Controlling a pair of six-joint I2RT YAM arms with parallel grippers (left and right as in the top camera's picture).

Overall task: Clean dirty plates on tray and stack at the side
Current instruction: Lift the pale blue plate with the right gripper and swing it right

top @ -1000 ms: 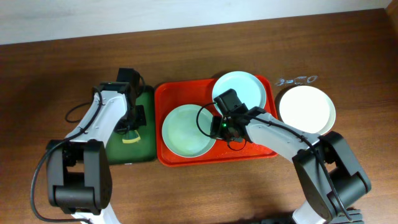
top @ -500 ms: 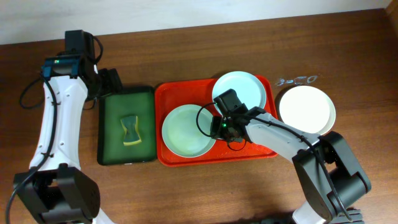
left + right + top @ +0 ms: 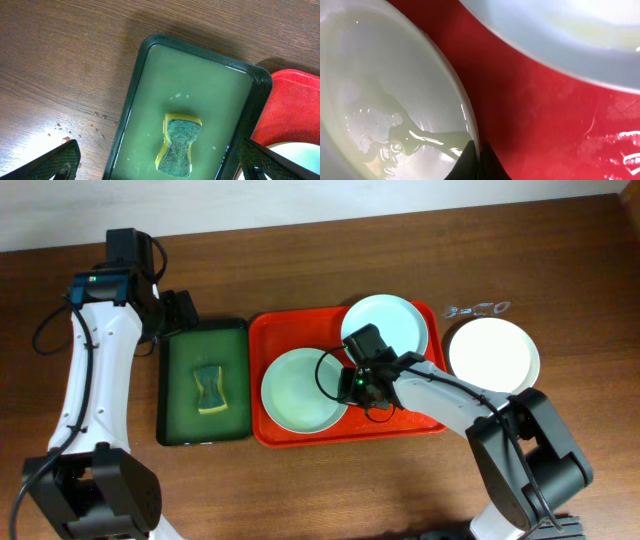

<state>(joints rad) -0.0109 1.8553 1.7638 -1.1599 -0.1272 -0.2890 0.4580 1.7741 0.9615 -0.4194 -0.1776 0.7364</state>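
Gripping the right-hand rim of a round, shallow, pale mint-blue plate (image 3: 300, 390), the right gripper (image 3: 354, 387) sits low inside the large red rectangular plastic tray (image 3: 300, 328). In the right wrist view its dark fingertips (image 3: 490, 167) close on either side of that rim, jaws clamped on the plate's edge. The plate's surface carries a wet, yellowish sheen. A second mint-blue plate (image 3: 395, 322) lies in the tray's far right corner, near the first, with red tray floor showing between them in the wrist view. A white round plate (image 3: 494, 353) rests on the brown wooden table (image 3: 560, 270), just beside the tray's right edge.

Left of the red tray, and almost touching it, lies a narrower dark green rectangular tray (image 3: 190, 350) with a wet floor. A waisted yellow sponge with a green scouring face (image 3: 179, 150) lies flat in it. The left gripper (image 3: 178, 310) hangs over the table by the green tray's far left corner. Its black fingers (image 3: 57, 162) are spread wide apart and hold nothing. Small water drops (image 3: 62, 127) dot the wood beside the green tray. A few pale marks (image 3: 478, 308) on the table beyond the white plate are too small to read.
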